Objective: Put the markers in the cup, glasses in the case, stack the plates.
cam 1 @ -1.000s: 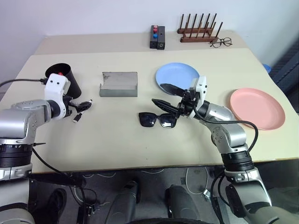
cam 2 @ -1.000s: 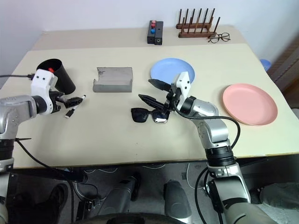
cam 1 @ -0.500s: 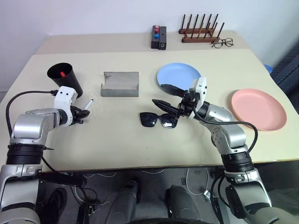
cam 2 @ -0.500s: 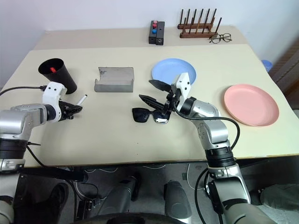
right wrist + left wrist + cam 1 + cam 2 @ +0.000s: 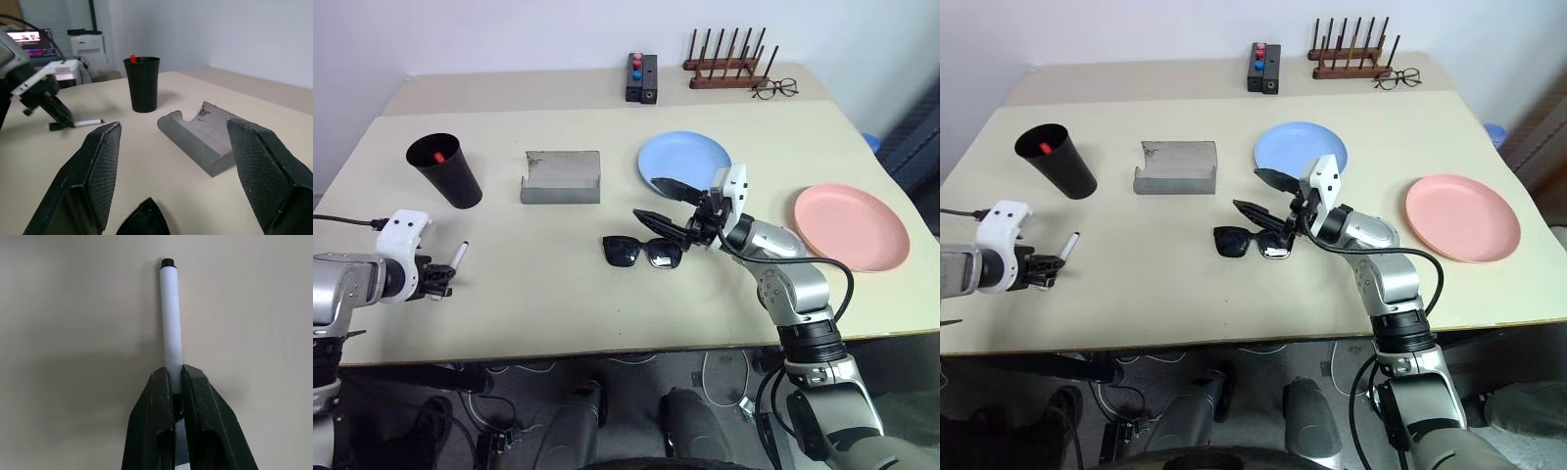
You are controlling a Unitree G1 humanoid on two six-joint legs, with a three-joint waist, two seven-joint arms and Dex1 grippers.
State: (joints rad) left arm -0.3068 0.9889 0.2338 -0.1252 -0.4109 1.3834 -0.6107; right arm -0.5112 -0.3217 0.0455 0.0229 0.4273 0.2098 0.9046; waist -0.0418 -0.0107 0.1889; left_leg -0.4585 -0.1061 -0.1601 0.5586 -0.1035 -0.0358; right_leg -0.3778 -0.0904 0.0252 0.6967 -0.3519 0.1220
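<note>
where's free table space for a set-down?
Bare table front-centre, between the white marker and the sunglasses; also between the blue plate and the pink plate. Crowded along the back edge.

White marker (image 5: 171, 328), black cup (image 5: 445, 171), blue plate (image 5: 680, 157), pink plate (image 5: 852, 227).
</note>
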